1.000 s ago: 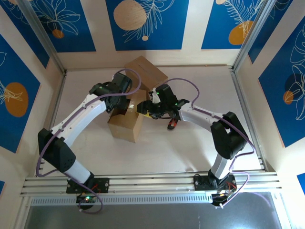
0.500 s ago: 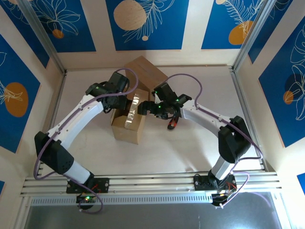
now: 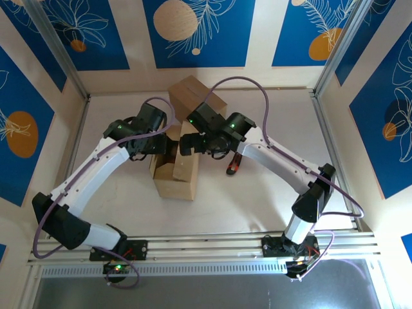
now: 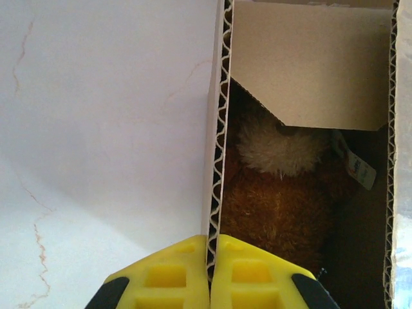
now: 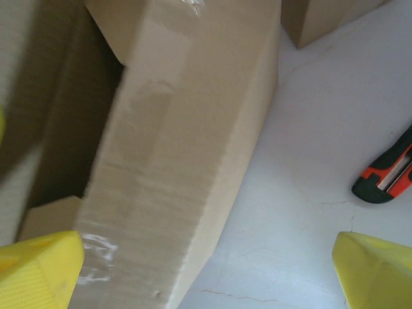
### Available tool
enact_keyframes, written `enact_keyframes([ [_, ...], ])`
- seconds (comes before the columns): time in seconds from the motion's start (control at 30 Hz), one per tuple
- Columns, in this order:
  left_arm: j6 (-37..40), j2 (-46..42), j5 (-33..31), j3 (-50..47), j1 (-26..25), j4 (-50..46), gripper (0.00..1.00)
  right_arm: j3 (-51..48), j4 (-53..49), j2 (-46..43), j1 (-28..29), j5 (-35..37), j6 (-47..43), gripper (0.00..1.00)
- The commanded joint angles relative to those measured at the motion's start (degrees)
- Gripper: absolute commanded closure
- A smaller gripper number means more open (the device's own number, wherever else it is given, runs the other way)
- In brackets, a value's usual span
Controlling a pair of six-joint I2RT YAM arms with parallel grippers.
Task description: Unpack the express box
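Note:
The express box (image 3: 175, 183) stands open in the middle of the table, brown corrugated cardboard with clear tape. My left gripper (image 4: 210, 257) is shut on the upright edge of the box's left wall (image 4: 219, 129). Inside lies a brown plush toy (image 4: 277, 206) with a cream tuft and a paper tag (image 4: 358, 168). From above, the left gripper (image 3: 161, 145) sits about midway along the box's left side. My right gripper (image 3: 193, 143) hovers over the box's right flap (image 5: 180, 148), open wide, with nothing between its fingertips (image 5: 38, 270).
A second, closed cardboard box (image 3: 196, 96) stands tilted just behind the open one, also at the right wrist view's top (image 5: 322, 16). An orange-and-black box cutter (image 3: 233, 166) lies on the white table right of the box (image 5: 386, 172).
My left gripper has shut on the box's wall. My right gripper has opened wide and moved up and left over the box, whose top now stands open.

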Motion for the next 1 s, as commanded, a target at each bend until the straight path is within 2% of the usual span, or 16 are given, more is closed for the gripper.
enact_keyframes([
  [0.0, -2.73, -1.42, 2.21, -0.60, -0.40, 2.55, 1.00, 5.65, -6.31, 3.68, 0.44, 2.61, 0.36, 0.01],
  [0.2, -4.85, -2.68, 3.75, -2.64, -0.41, 5.20, 1.00, 12.47, -8.60, 11.37, 0.79, 2.25, 1.44, 0.00],
  [0.4, -6.18, -4.30, 5.65, -4.77, -0.47, 7.39, 1.00, 19.47, -11.96, 17.89, 0.89, 3.42, 1.50, 0.03],
  [0.63, -7.17, -5.41, 7.24, -6.47, -0.38, 9.38, 1.00, 22.55, -15.09, 21.87, 1.70, 4.46, 1.68, 0.08],
  [0.97, -7.12, -5.29, 6.89, -6.48, -0.35, 9.30, 1.00, 35.26, -30.89, 28.39, 3.84, 14.03, 2.09, 0.20],
])
